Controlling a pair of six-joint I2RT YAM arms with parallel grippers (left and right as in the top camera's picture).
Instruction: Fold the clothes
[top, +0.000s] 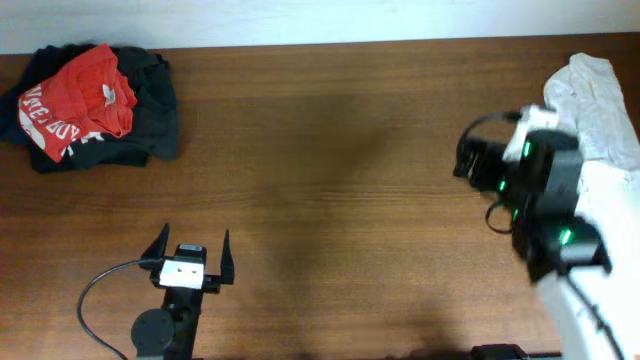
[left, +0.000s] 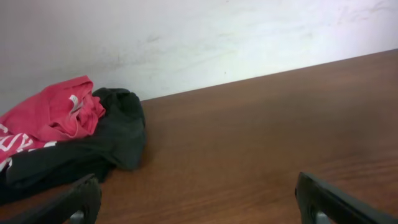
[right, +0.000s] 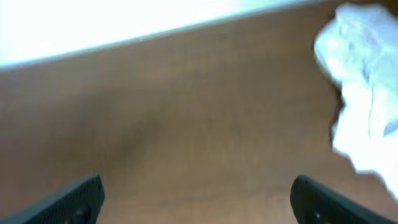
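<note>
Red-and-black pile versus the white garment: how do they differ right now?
Colour: the red-and-black pile is red over dark cloth; the white garment is plain white. Place: the pile sits at the far left corner, the white garment along the right edge. Access: the pile lies clear of both arms; the right arm overlaps the white garment. Both are crumpled and ungripped.

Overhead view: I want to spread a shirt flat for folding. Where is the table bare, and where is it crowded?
Bare: the table's wide middle, from the red-and-dark clothes pile at the far-left corner to the white garment on the right, above the left tool. Crowded: the right edge, where the right arm sits by that garment.
</note>
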